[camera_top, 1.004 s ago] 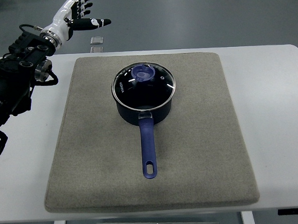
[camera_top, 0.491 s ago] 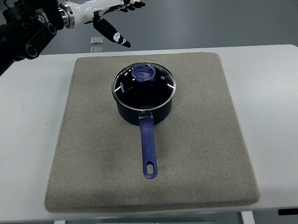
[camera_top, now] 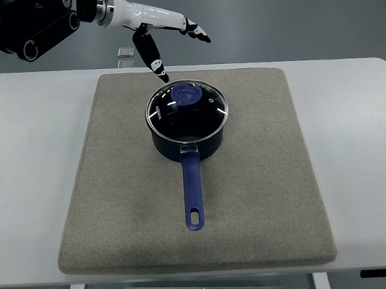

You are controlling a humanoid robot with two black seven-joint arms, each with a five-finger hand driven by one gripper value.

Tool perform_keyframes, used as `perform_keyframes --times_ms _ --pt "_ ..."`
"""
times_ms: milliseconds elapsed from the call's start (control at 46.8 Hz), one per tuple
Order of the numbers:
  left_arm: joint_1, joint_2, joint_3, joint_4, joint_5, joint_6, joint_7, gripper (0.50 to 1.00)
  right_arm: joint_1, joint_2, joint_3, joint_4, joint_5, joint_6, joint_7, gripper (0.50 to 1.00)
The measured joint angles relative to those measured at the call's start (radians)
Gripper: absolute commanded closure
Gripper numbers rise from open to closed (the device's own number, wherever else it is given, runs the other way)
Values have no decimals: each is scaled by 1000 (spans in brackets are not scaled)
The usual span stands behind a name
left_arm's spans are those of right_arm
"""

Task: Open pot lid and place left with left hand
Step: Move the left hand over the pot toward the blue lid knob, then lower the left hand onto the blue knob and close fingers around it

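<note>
Lid (camera_top: 186, 107) sits closed on the pot (camera_top: 187, 137), just below and right of our left hand (camera_top: 153, 31), whose fingers are spread and hold nothing. We see the thumb pointing toward the lid's rim. On the near side, the pot's blue handle (camera_top: 192, 193) lies on the grey mat (camera_top: 118, 206).

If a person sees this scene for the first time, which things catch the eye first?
First the dark blue pot in the middle of the grey mat, its glass lid on and its long handle pointing toward the camera. Then the left hand, white and black, fingers spread, reaching in above the pot's far side.
</note>
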Motion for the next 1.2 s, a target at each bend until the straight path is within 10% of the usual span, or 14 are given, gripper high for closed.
perform_keyframes --times_ms 1196 --pt "-74 13 -7 -234 255 35 0 506 1 0 0 0 0 0 0 583"
